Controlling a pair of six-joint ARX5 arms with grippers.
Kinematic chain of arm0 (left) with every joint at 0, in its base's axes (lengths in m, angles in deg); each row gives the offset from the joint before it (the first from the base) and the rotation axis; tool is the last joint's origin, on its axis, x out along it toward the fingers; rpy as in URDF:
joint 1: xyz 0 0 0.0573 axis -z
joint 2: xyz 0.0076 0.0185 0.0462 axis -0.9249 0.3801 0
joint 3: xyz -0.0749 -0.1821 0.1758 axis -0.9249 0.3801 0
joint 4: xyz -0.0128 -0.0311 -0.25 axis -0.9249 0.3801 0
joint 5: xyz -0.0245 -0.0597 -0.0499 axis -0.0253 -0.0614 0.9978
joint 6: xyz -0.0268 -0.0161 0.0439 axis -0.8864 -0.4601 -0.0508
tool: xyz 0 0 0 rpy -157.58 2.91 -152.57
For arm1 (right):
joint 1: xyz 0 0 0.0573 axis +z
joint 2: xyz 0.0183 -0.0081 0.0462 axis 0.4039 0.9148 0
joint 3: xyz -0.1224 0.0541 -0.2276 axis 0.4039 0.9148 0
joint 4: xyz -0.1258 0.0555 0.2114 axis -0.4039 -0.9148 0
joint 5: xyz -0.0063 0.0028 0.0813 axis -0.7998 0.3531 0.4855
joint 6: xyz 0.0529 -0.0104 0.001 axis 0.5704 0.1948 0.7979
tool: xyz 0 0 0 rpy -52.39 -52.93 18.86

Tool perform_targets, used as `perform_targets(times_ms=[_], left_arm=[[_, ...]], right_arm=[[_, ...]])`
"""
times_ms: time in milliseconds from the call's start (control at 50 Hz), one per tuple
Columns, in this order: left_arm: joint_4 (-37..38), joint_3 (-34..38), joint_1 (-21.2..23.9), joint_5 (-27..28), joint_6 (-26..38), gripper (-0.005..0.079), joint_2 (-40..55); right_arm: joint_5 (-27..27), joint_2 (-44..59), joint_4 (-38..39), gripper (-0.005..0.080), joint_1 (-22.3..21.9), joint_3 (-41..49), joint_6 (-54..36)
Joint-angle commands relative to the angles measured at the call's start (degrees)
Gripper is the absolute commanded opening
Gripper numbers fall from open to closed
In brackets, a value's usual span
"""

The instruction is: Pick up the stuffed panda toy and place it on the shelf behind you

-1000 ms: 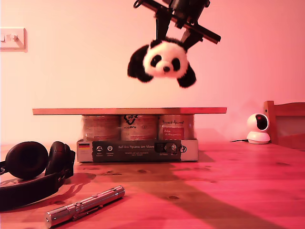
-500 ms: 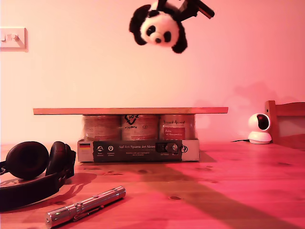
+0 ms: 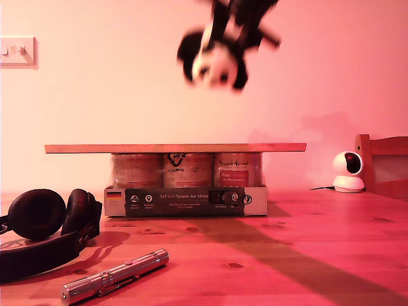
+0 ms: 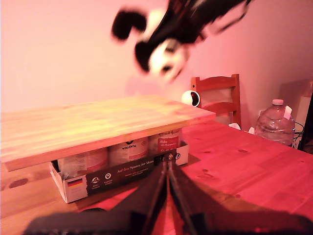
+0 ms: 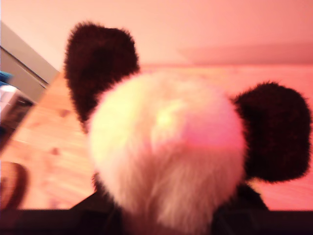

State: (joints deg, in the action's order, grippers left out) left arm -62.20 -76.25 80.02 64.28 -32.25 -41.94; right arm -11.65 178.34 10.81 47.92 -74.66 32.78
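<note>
- The stuffed panda toy (image 3: 213, 64) hangs head-down, high above the shelf (image 3: 175, 148) and well apart from it. My second gripper (image 3: 233, 39) has its black fingers clamped on the body. It's all motion blur in the exterior view, and the arm is cut off by the top edge.
- The second wrist view is basically just fluff: the panda's (image 5: 166, 147) white body and two black legs fill the frame. I can't make out the jaws there, only a dark strip.
- Only the first wrist view shows my first gripper (image 4: 167, 165), low over the table (image 4: 244, 161), fingers pressed together with nothing in them.
- That view also shows the shelf's (image 4: 98, 122) broad top, a water bottle (image 4: 276, 122) and the upper part of the chair's back. The exterior view gets just the plank's thin edge, resting on the tray of jars (image 3: 185, 201).
- Exterior view only: headphones (image 3: 44, 229), silver penlight (image 3: 115, 275) and wall switch (image 3: 17, 51).
- The white camera (image 3: 347, 171) sits just beside the chair.
</note>
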Motion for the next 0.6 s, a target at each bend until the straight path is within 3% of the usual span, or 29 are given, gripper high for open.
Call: perform_targets(times_ms=[0,440,580], left_arm=[[-0.39,-0.52,0.20,0.24,-0.15,-0.0021,-0.52],[-0.37,-0.52,0.17,0.24,-0.13,-0.0021,-0.52],[-0.37,-0.52,0.17,0.24,-0.13,-0.0021,-0.52]], right_arm=[[-0.90,0.57,1.92,0.0247,0.20,-0.66,-0.81],[-3.56,7.17,4.70,0.0250,0.15,-0.66,-1.88],[-4.72,7.69,4.70,0.0371,0.15,-0.66,-1.77]])
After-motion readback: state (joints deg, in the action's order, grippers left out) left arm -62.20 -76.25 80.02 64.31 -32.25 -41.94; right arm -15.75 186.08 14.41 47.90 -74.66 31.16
